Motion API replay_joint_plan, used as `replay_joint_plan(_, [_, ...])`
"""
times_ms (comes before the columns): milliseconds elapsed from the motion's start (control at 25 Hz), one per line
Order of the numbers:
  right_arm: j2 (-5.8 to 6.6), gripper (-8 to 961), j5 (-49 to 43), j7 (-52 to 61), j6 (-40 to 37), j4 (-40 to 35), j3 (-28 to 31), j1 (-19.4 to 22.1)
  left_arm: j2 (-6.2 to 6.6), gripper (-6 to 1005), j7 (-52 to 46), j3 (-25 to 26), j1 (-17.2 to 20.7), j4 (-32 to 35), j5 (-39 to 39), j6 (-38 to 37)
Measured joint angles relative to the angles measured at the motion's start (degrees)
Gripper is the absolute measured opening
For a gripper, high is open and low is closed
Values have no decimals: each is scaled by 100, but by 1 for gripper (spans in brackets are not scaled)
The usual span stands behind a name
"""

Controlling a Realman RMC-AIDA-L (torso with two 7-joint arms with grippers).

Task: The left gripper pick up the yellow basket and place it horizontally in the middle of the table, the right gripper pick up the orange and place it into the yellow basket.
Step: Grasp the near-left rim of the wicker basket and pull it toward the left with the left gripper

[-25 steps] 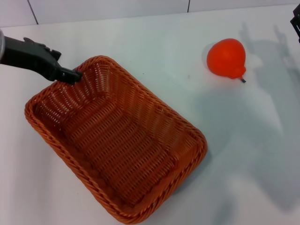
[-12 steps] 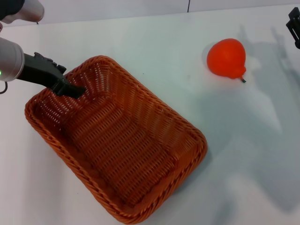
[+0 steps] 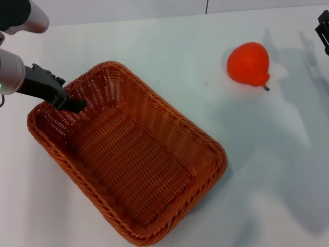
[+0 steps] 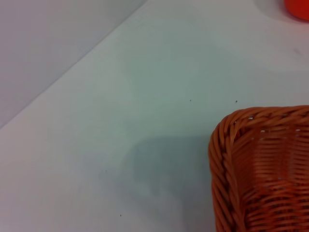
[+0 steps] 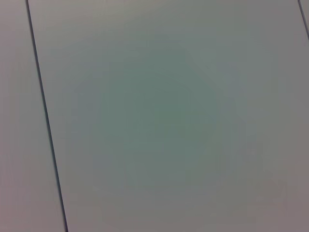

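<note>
The basket, an orange-brown woven rectangle, lies slantwise on the white table, left of the middle. My left gripper reaches in from the left and dips over the basket's far left rim, its black tip inside the corner. The basket's corner also shows in the left wrist view. The orange lies on the table at the far right, well apart from the basket; its edge shows in the left wrist view. My right gripper is only a black sliver at the right edge, beyond the orange.
The table's far edge meets a pale panelled wall, which fills the right wrist view. Shadows of the right arm fall on the table beside the orange.
My left gripper has moved toward me and down, from the basket's far rim into its far left corner. The basket and the orange have not moved.
</note>
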State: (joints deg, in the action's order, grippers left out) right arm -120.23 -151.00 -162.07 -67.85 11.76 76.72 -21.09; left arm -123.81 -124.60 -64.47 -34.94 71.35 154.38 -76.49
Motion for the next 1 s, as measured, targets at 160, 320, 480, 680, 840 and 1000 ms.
replay_joint_plan(160, [0, 930, 0, 0, 0, 3, 0, 0, 1, 780, 19, -18, 32, -5, 7, 3])
replay_joint_plan(320, [0, 930, 12, 0, 1, -5, 0, 0, 3, 775, 49, -80, 67, -7, 19, 3])
replay_joint_plan(480, [0, 930, 23, 0, 15, -15, 0, 0, 6, 546, 55, -123, 89, 2, 22, -11])
replay_joint_plan(680, [0, 930, 27, 0, 30, -18, 1, -2, 8, 453, 44, -169, 79, 44, 23, -65])
replay_joint_plan(840, [0, 930, 27, 0, 32, -25, 0, -14, 10, 379, -29, -124, 48, 60, 24, -89])
replay_joint_plan(1000, [0, 930, 27, 0, 35, -25, 0, -12, 36, 266, -314, -86, 14, 68, 32, -108])
